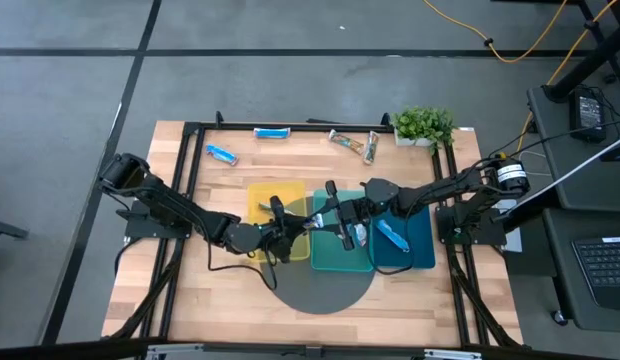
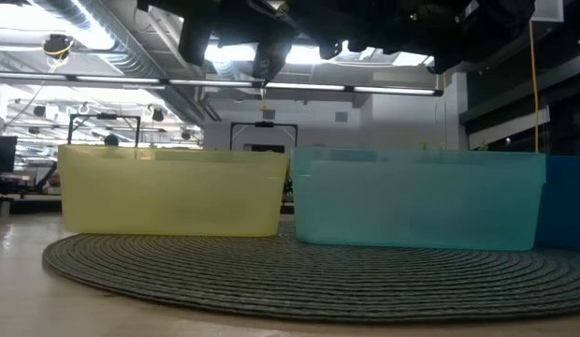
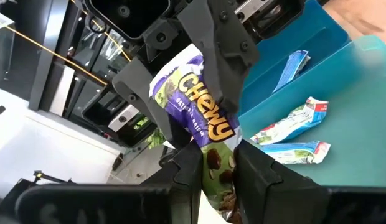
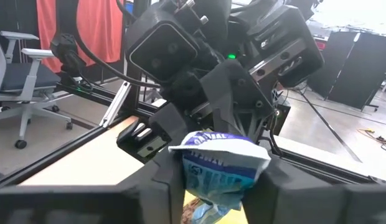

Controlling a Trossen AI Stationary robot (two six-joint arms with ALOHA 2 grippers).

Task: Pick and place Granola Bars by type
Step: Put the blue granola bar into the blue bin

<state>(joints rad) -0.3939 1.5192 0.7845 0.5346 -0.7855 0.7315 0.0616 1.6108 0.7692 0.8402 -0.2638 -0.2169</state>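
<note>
Handoff mid-air: both jaws clamped on one Chewy bar point(image 3: 202, 134) above the gap between the yellow and teal trays.
Left gripper point(image 3: 216, 163) pinches one end, right gripper point(image 4: 215, 180) the other, over counter centre. One side should let go before the other pulls. Wrapper reads "Chewy".

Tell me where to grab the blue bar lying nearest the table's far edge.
Take the blue bar at mid-length, from straight above, with the fingers across its narrow width. It lies flat, lengthwise along the far edge, apart from the other bars. The left gripper and right gripper are both shut on the Chewy bar.
</note>
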